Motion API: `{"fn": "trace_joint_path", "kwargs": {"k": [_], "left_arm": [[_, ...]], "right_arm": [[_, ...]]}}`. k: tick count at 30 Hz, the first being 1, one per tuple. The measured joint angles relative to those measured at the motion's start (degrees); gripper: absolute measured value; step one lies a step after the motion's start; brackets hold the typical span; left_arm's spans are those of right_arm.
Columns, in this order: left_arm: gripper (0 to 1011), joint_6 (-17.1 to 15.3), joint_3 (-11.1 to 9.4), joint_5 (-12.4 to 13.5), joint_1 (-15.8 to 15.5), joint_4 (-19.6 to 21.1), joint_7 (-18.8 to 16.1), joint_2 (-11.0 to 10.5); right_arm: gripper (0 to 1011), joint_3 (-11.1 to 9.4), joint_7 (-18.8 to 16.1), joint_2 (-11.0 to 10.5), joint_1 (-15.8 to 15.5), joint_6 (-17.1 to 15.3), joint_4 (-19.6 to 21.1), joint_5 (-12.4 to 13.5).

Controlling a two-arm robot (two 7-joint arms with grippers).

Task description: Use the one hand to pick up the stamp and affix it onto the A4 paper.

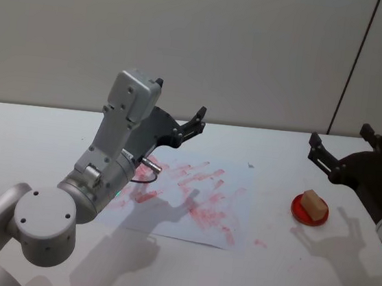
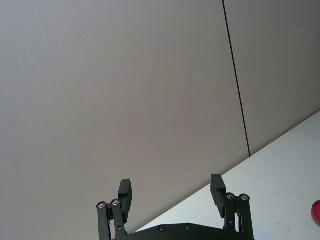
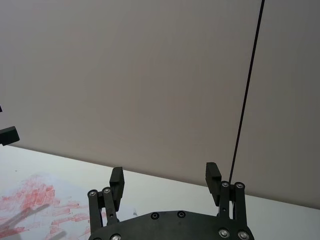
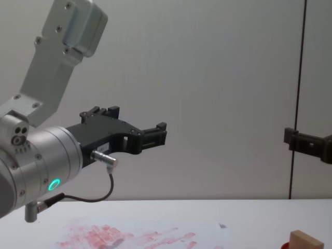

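The stamp [image 1: 314,204] sits on a flat red disc [image 1: 297,209] at the lower right of the head view. The right hand [image 1: 340,136] hangs in the air just above it in the frame, at the right edge, with its two fingers spread wide and nothing between them. From that hand the block lies down toward the table [image 1: 53,141] and a little toward the frame's centre. Its long axis runs on a diagonal from upper left to lower right, so the wrist probably has to turn for the fingers to close across the narrow sides. This hand is much the nearer of the two. The left hand [image 2: 170,190], also open and empty, is raised over the upper left part of the A4 paper [image 1: 233,196], which lies in the middle of the frame with a strip of bare table between it and the disc. The sheet's right half, nearest the stamp, looks free for pressing down, and the table around the disc is open on all sides.
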State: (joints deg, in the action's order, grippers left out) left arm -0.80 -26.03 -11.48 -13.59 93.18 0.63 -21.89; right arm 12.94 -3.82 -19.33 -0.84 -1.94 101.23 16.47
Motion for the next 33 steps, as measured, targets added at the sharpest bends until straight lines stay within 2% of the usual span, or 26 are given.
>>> {"fn": "trace_joint_path", "kwargs": {"k": [33], "left_arm": [[1001, 0.0, 0.0, 0.0, 0.0, 0.0, 0.0, 0.0]], "right_arm": [[1001, 0.0, 0.0, 0.0, 0.0, 0.0, 0.0, 0.0]]}}
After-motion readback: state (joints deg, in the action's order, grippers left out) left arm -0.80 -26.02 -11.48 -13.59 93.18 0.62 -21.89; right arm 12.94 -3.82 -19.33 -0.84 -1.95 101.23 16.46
